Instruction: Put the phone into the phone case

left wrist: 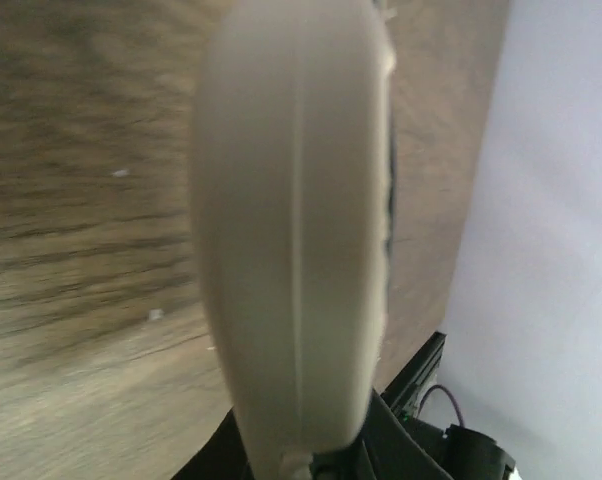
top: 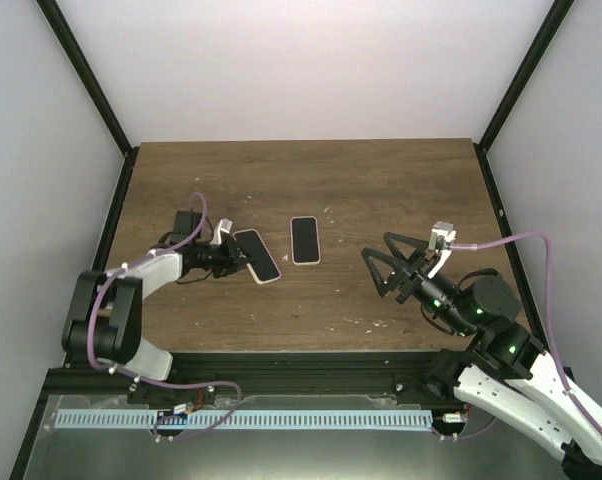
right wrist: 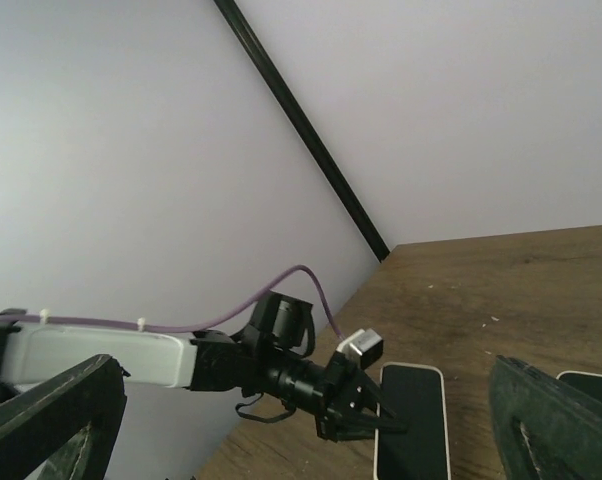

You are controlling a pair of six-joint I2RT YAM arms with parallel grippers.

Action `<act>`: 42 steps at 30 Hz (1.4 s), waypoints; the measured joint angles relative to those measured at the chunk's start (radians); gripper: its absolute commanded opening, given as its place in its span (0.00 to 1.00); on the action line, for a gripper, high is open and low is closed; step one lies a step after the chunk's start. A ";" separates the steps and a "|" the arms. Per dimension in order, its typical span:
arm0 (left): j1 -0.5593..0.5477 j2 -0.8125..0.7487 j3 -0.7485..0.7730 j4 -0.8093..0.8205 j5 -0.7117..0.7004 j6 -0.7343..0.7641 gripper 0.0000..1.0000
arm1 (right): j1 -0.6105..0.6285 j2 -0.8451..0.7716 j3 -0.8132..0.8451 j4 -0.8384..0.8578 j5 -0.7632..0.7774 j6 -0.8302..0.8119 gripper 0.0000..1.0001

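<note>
Left claw (top: 235,258) pinches cream case (top: 258,257) by its long side, right claw (top: 381,262) spread, empty; black-faced slab (top: 304,240) lies between them: hold case flat on worktop (top: 381,190), press slab in corner-first, evenly.

In the left wrist view, the held slab (left wrist: 291,230) is shown so close that its cream edge is blurred, and the fingers of the left pincer (top: 239,258) are almost wholly hidden behind it. The worktop (left wrist: 81,200) is also blurred there. In the right wrist view, the fingers (right wrist: 556,425) of the right pincer (top: 377,247) are cut off by the bottom edge. The held slab is cropped at its near end, and the second slab (right wrist: 593,385) is largely hidden behind one finger. Whether either black face is a phone seated in a case cannot be determined.
</note>
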 measured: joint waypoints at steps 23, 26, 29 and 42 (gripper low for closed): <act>0.074 0.129 0.130 -0.335 -0.274 0.172 1.00 | 0.000 0.032 0.003 -0.101 0.023 0.054 1.00; 0.075 0.022 0.134 -0.402 -0.371 0.169 1.00 | 0.000 0.053 0.024 -0.171 0.037 0.104 1.00; 0.075 -0.089 0.151 -0.463 -0.426 0.174 1.00 | 0.000 0.106 0.082 -0.287 0.085 0.169 1.00; 0.075 -0.565 0.403 -0.665 -0.445 0.298 1.00 | 0.000 0.300 0.337 -0.715 0.297 0.359 1.00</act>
